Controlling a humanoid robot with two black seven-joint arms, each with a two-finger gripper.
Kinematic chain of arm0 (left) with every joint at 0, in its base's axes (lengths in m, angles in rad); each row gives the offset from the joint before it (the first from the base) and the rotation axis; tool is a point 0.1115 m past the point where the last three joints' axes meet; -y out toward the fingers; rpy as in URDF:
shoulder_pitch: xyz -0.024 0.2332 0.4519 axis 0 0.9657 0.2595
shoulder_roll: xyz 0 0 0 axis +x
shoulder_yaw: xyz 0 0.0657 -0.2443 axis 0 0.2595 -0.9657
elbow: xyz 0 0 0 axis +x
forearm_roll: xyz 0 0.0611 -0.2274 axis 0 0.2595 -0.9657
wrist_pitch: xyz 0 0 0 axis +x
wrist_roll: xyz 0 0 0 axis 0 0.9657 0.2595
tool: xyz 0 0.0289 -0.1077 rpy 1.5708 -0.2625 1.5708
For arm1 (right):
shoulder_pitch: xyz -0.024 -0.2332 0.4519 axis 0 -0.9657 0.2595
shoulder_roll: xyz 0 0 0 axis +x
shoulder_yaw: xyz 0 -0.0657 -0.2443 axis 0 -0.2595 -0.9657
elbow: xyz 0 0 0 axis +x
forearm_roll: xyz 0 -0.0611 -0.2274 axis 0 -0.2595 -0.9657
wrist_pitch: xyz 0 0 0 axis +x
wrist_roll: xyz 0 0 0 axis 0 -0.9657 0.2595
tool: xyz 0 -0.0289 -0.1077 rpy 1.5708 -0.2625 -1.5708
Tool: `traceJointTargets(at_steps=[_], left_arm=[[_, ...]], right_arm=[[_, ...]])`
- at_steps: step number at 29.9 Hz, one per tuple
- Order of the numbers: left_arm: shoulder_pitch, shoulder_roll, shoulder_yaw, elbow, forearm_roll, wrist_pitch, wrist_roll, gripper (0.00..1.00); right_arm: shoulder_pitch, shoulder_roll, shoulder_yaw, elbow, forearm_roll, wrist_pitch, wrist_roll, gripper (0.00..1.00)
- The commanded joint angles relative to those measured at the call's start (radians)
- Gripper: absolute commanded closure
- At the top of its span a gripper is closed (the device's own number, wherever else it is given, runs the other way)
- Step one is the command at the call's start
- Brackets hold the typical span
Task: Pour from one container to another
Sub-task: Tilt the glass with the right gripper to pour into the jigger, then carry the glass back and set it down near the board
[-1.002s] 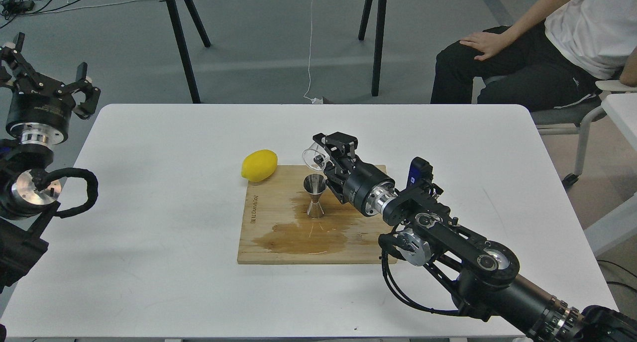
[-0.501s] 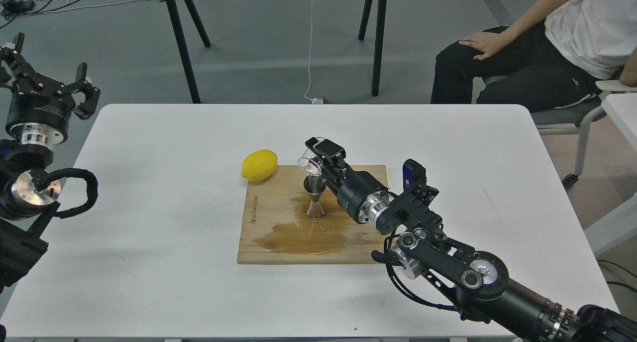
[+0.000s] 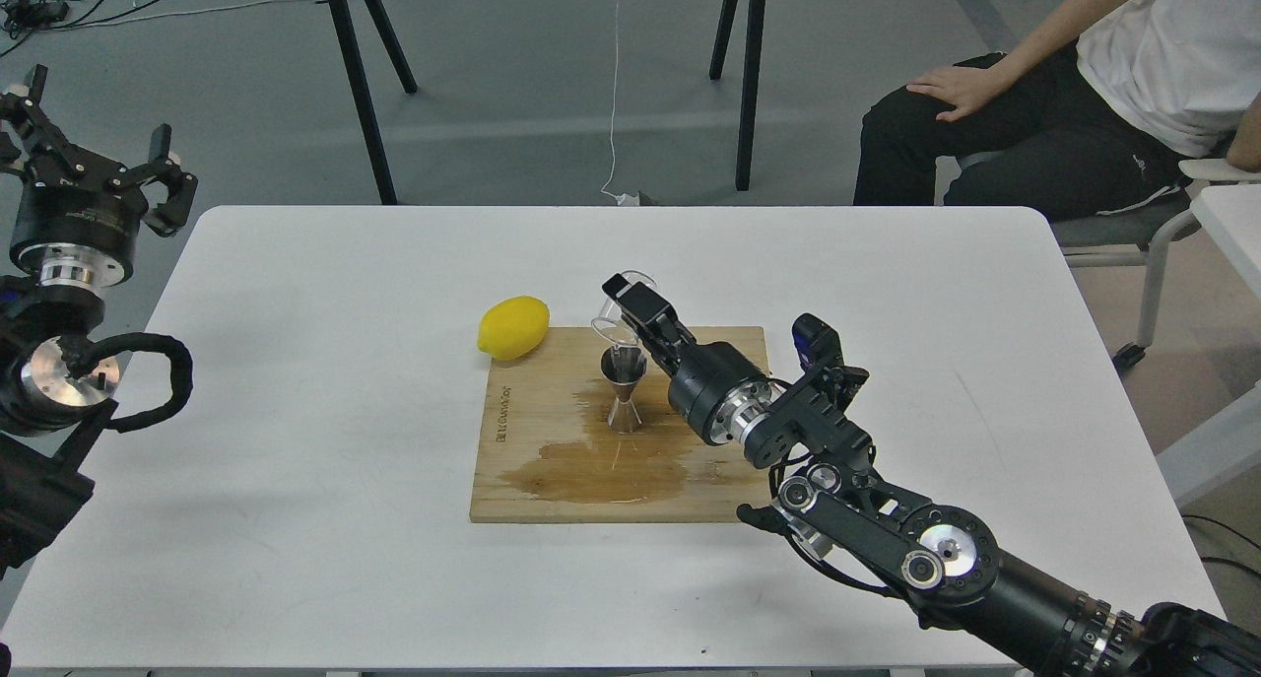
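One broad white rectangular surface carrying everything, largest of all, with the work gathered near its middle within easy reach of the right arm. Next in size, a pale wooden cutting board lying flat, darkened by a wide wet brown stain across its near half; probably set there to catch spills and keep liquid off the surface. Left tool raised off the far left edge, well apart from the board, fingers spread and holding nothing, seemingly parked out of the way. Right tool reaching in from the lower right, closed around a small clear glass cup with a pouring lip, tipped steeply so that the lip points down and to the left. Yellow oval lemon resting at the board's far left corner, just beside the pouring spot, untouched and apparently no part of the pour. Smallest, a shiny stainless-steel hourglass-shaped jigger standing upright on the board, its open upper cone directly beneath the cup's lip, the two very close or touching; too fine to tell which. Held low and tight over the narrow mouth, presumably to limit splashing. Pour judged in hand; no stream or liquid level discernible through the glass.
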Motion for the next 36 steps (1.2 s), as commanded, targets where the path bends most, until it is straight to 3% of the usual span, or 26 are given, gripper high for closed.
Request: traceJointTargets(at_steps=[1,8,13,18,28,36], left_arm=[[0.0,0.0,0.0,0.0,0.0,0.001,0.0,0.0],[0.0,0.006,0.0,0.0,0.0,0.0,0.0,0.0],[0.0,0.008,0.0,0.0,0.0,0.0,0.0,0.0],[-0.001,0.005,-0.002,0.0,0.0,0.0,0.0,0.0],[0.0,0.008,-0.029,0.0,0.0,0.0,0.002,0.0],[-0.001,-0.004,-0.032,0.0,0.0,0.003,0.003,0.0]], right_arm=[[-0.001,-0.006,-0.023,-0.002,-0.026,-0.001,0.018,0.66],[0.002,-0.018,-0.031,0.0,-0.134,-0.01,0.067,0.66],[0.0,-0.065,-0.058,0.003,-0.258,-0.013,0.133,0.66],[-0.001,-0.108,-0.031,0.018,-0.228,-0.027,0.127,0.65],[-0.076,-0.153,0.217,0.136,0.419,-0.016,0.043,0.65],[-0.187,-0.274,0.425,0.141,0.979,0.048,0.026,0.64]])
